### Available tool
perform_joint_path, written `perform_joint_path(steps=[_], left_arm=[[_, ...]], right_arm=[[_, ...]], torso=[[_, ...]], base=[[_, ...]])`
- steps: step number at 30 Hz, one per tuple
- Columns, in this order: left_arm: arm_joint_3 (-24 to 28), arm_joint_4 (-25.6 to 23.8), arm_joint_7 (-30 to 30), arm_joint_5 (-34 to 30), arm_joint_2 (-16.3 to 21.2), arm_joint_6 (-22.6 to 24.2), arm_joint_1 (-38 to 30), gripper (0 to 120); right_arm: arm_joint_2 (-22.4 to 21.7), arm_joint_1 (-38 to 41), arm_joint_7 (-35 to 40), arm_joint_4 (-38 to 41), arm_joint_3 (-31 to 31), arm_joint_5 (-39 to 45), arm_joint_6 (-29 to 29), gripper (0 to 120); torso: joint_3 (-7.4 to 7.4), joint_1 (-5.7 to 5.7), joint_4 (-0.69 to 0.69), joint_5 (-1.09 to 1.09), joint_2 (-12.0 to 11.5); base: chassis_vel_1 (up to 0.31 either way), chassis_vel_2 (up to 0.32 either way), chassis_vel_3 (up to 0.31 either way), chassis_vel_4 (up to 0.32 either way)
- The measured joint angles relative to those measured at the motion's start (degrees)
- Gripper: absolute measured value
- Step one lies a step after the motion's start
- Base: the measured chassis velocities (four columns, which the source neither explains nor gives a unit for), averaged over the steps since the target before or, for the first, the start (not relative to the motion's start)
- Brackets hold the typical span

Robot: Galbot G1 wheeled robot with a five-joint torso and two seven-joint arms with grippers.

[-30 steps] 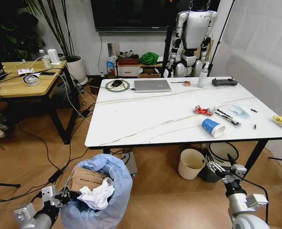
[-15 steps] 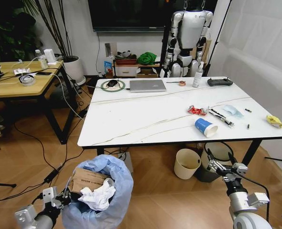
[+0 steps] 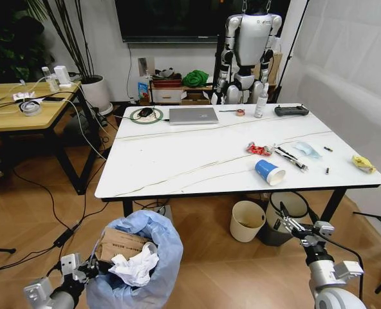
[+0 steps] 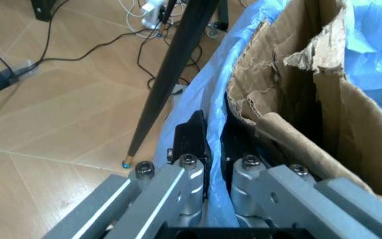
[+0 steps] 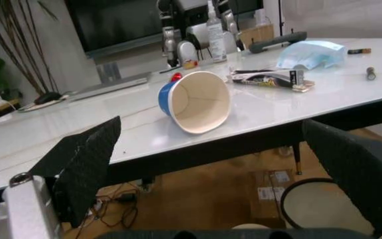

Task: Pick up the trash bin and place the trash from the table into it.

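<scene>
The trash bin [image 3: 139, 261], lined with a puffy light-blue bag, hangs low at my left with a cardboard box [image 3: 120, 243] and white tissues [image 3: 134, 267] inside. My left gripper [image 3: 87, 270] is shut on its rim; the left wrist view shows the fingers [image 4: 192, 142] pinching the blue bag [image 4: 212, 124] beside the cardboard [image 4: 297, 99]. On the table [image 3: 177, 161] lie a blue paper cup [image 3: 268, 172] on its side, a red wrapper [image 3: 258, 149], a light-blue mask [image 3: 305, 149] and a yellow scrap [image 3: 362, 163]. My right gripper [image 3: 296, 219] is open below the table's front edge, facing the cup [image 5: 198, 102].
A silver laptop [image 3: 193, 115] and a black controller [image 3: 291, 111] sit at the table's far side. Under the table stand a cream bucket [image 3: 247, 221] and a black-rimmed bin [image 3: 287, 211]. A wooden table [image 3: 23, 109] is at the left, with cables on the floor [image 3: 68, 212].
The whole head view has shifted, so the camera moved; the table now sits more to the left. Both grippers keep their places, the left still holding the bin.
</scene>
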Motion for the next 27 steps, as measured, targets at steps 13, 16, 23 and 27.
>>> perform_joint_path(steps=[13,16,23,27], left_arm=[[0.6,-0.4,0.2,0.5,-0.2,-0.3,0.7,0],[0.6,-0.5,0.2,0.5,-0.2,-0.3,0.7,0],[0.5,-0.6,0.3,0.6,-0.2,-0.5,0.9,0],[0.7,-0.7,0.3,0.8,-0.4,-0.5,1.0,0]], right_arm=[[0.1,-0.8,-0.6,0.1,1.1,0.5,0.3,100],[0.3,-0.7,-0.6,0.1,1.2,0.5,0.3,100],[0.6,-0.6,-0.6,-0.3,1.0,0.2,0.4,100],[0.6,-0.7,-0.6,-0.3,1.1,0.1,0.6,100]], torso=[[0.0,-0.01,0.01,0.0,0.0],[0.0,-0.01,0.01,0.0,0.0],[0.0,0.0,0.01,0.0,0.0],[0.0,0.0,0.0,0.0,0.0]], base=[[-0.06,-0.049,0.062,0.058],[-0.059,-0.057,0.058,0.051],[-0.07,-0.073,0.075,0.083],[-0.093,-0.11,0.11,0.111]])
